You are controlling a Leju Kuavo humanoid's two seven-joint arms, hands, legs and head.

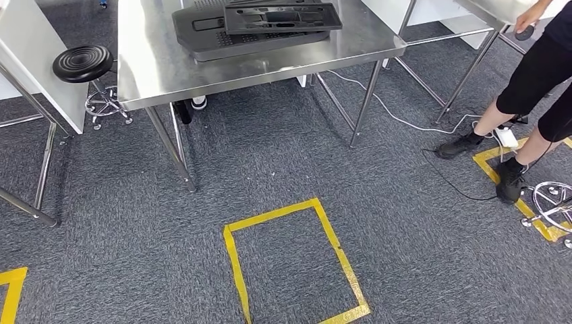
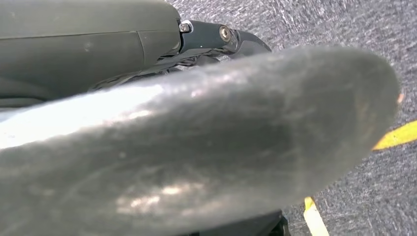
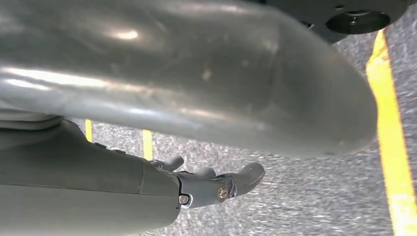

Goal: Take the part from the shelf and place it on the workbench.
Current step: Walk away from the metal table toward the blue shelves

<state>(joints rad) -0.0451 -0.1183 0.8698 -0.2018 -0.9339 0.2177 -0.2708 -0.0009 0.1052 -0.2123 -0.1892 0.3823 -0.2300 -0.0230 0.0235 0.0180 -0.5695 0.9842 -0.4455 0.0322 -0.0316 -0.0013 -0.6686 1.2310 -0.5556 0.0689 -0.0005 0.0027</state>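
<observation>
Nearest in the head view, a yellow tape rectangle marks out grey carpet at six o'clock, with another tape corner down at eight o'clock. Open carpet runs from that rectangle up to the table legs.

In the left wrist view the left hand hangs over carpet, its thick grey thumb blurred across the lens and dark fingers stretched out behind it. Nothing is held, so it looks released. In the right wrist view the right hand hangs likewise, with dark fingers extended and apart, grasping nothing, above more yellow tape.

Further out, at twelve o'clock, stands the steel table. On it lie the dark plastic parts: a large tray-like part with a flatter slotted part stacked on top of it, both set back from the table's near edge. A black round stool sits just beside the table's left corner at ten o'clock.

At two o'clock, a person in black stands by another steel table, one hand on a dark round object. A white cable trails across the carpet toward their feet.
</observation>
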